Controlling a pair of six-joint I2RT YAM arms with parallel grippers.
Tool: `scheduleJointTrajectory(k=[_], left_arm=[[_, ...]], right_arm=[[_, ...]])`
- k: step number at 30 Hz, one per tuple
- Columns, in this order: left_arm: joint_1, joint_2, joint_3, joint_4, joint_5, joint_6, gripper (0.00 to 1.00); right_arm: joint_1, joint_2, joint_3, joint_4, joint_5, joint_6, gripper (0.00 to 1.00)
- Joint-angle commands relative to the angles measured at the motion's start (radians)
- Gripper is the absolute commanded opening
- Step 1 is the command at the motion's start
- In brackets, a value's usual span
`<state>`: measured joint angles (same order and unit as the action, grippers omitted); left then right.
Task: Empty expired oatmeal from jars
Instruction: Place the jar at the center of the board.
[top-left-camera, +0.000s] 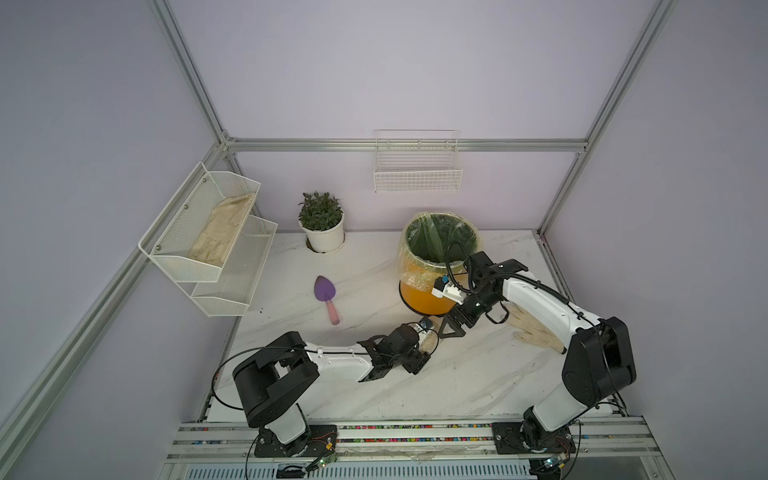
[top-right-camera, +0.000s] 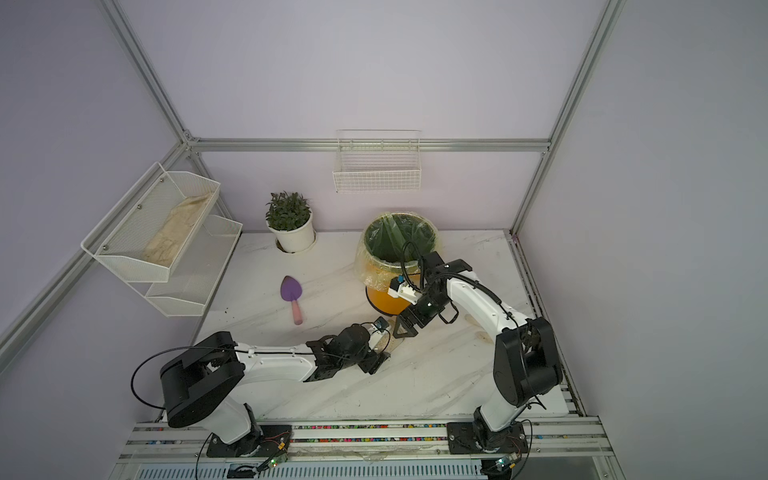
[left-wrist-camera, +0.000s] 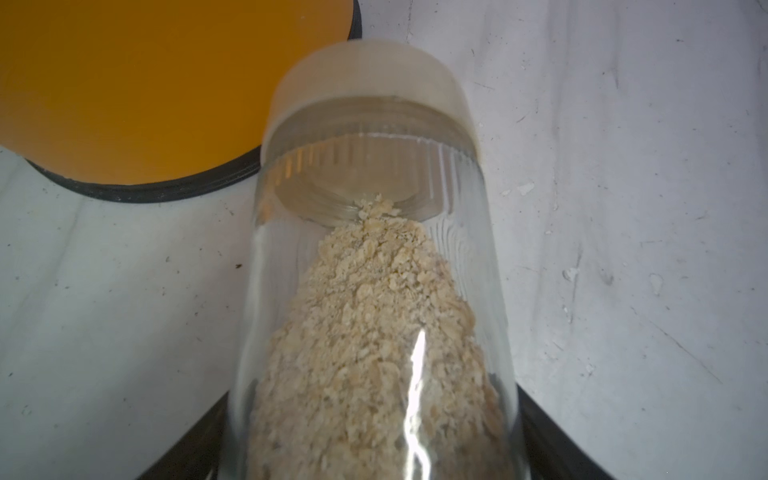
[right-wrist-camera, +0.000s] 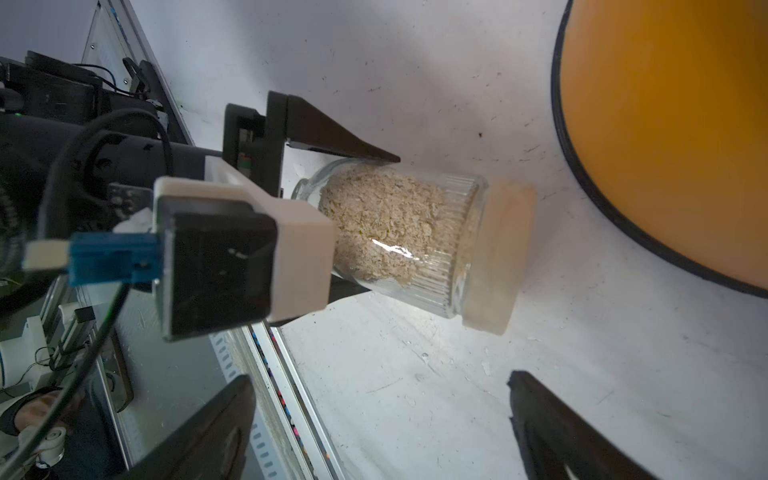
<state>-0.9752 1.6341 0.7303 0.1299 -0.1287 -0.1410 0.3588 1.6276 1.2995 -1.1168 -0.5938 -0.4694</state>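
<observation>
One small clear ribbed glass jar (right-wrist-camera: 449, 257) lies sideways in the left claw (right-wrist-camera: 380, 224), which is clenched on its body. It is just beside the round orange plastic bin (top-left-camera: 424, 297), low over the marbled white worktop (top-left-camera: 457, 382). Flaky beige oatmeal (left-wrist-camera: 374, 332) slumps toward the flat beige lid (right-wrist-camera: 494, 257). The right claw (top-left-camera: 450, 329) gapes before it. Unscrewing looks next, needing a square grip on the rim.
</observation>
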Motion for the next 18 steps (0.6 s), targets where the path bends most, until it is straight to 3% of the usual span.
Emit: scheduleJointTrajectory(k=[1,7,18], left_arm=[[0.006,0.038,0.042,-0.113,0.034,0.010,0.16],[0.007,0.077,0.108,-0.213,0.033,0.020,0.29],[0.014,0.142,0.167,-0.296,0.041,0.020,0.38]], right_arm=[[-0.024,-0.013,-0.028,-0.011,0.029,0.010,0.97],[-0.042,-0.021,-0.031,-0.015,0.028,0.012,0.97],[-0.078,-0.047,-0.046,-0.021,0.045,0.011,0.97]])
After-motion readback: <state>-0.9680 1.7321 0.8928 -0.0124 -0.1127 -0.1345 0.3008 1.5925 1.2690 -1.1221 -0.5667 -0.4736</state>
